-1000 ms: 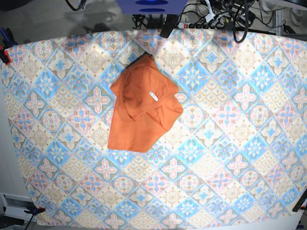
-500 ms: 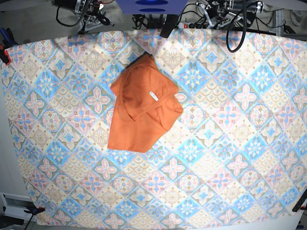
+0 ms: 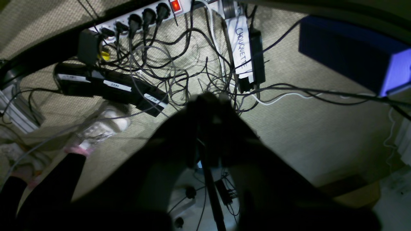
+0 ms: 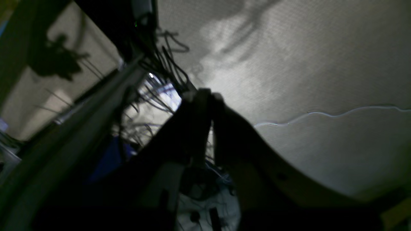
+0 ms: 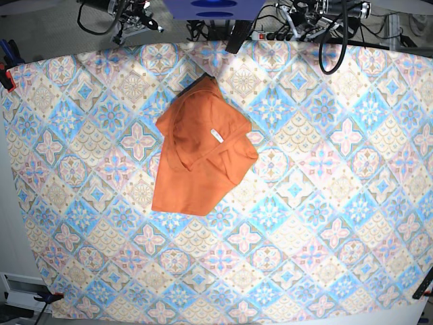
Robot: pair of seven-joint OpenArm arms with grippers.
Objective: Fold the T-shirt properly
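Both grippers, left (image 3: 210, 99) and right (image 4: 204, 94), now closed and empty, have entered behind the table; we begin with the crumpled T-shirt (image 5: 201, 152) untouched.

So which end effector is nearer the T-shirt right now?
The right end effector, just past the table's far edge, up and left of the T-shirt in the base view. The left end effector sits farther off, up and right. Neither touches it.
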